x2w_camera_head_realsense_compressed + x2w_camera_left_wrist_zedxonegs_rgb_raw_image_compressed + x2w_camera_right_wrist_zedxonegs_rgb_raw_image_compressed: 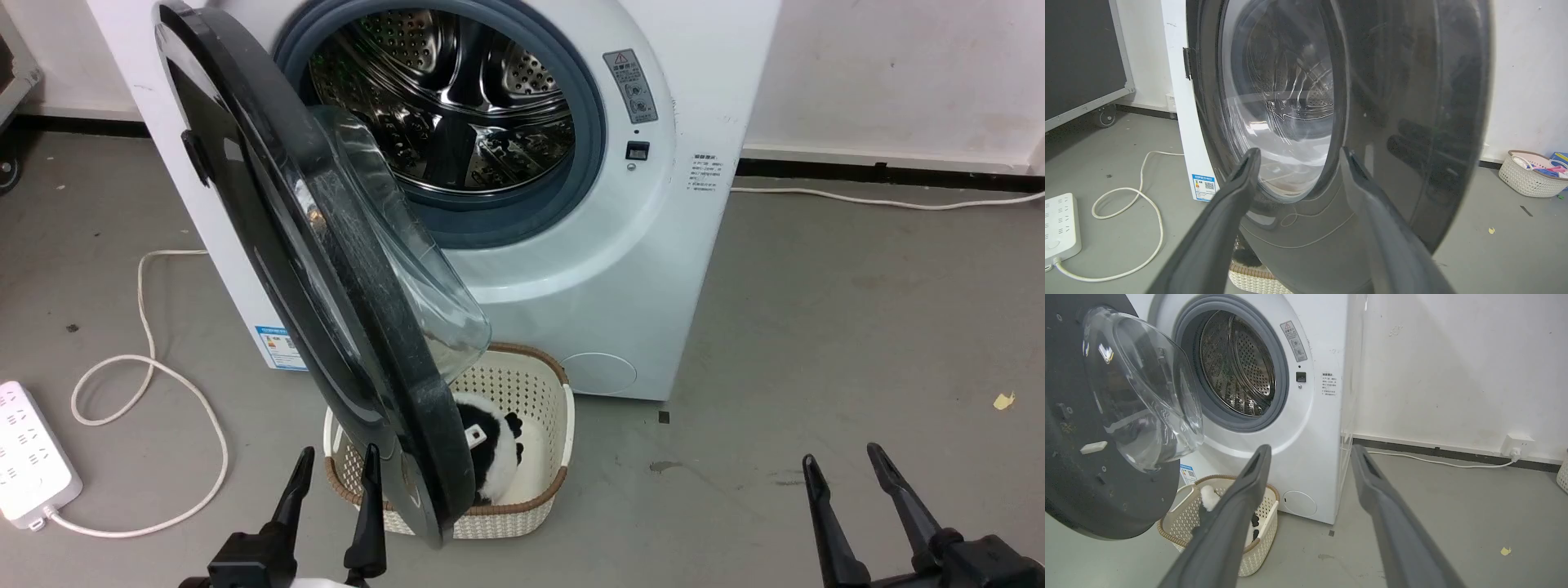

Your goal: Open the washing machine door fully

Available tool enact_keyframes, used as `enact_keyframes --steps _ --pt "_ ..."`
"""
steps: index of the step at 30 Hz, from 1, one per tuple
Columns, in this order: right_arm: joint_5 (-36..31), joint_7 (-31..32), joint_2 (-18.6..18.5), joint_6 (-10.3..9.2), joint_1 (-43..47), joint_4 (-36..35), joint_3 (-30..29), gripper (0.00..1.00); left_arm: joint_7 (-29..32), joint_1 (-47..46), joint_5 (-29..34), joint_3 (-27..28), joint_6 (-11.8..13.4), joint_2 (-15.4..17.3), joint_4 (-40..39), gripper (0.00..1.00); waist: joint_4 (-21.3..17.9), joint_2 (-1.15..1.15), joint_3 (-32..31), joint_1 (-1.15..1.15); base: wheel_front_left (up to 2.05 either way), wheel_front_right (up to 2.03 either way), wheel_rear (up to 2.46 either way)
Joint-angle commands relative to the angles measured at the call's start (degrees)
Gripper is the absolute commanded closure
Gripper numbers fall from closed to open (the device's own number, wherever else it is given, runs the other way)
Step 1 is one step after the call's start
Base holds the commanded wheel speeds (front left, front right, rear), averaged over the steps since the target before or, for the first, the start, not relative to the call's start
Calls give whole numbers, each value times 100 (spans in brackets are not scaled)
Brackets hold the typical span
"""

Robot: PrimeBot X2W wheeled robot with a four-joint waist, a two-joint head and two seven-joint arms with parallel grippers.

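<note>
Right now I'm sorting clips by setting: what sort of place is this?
Likely a laundry corner of a bare room: a front-loading washing machine with its door open, a laundry basket in front, and a power strip on the floor.

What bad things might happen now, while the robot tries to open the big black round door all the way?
1. The open left gripper sits right by the outer face of the glossy black round washing machine door, on the side it must swing toward; it might block or bump it.
2. The white lattice plastic basket with a brown rim looks to stand beneath the door's lower edge, so the door might catch it.
</note>
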Motion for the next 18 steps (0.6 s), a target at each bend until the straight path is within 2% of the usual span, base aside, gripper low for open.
enact_keyframes --steps 1,3,4,5,11,18 --pt "-10 -43 28 -5 85 -18 -1 0 -30 91 46 -10 -10 8 11 0 8 0 3 0 0 0 0" --pt "-16 -45 44 -5 82 -15 12 0 -30 82 53 -18 -1 8 20 3 19 0 2 0 0 0 0" --pt "-14 -45 50 -5 77 -14 19 0 -30 75 54 -22 5 8 23 69 26 0 1 0 0 0 0" --pt "-13 -46 55 -5 70 -15 25 0 -30 70 52 -27 5 8 24 100 31 0 1 0 0 0 0" --pt "-3 -48 70 -5 55 -33 19 0 -30 49 0 10 32 8 -64 100 60 0 -30 0 0 0 0" --pt "28 -48 76 -5 41 -66 19 0 -30 -147 1 298 219 8 -1007 100 73 0 -74 0 0 0 0"
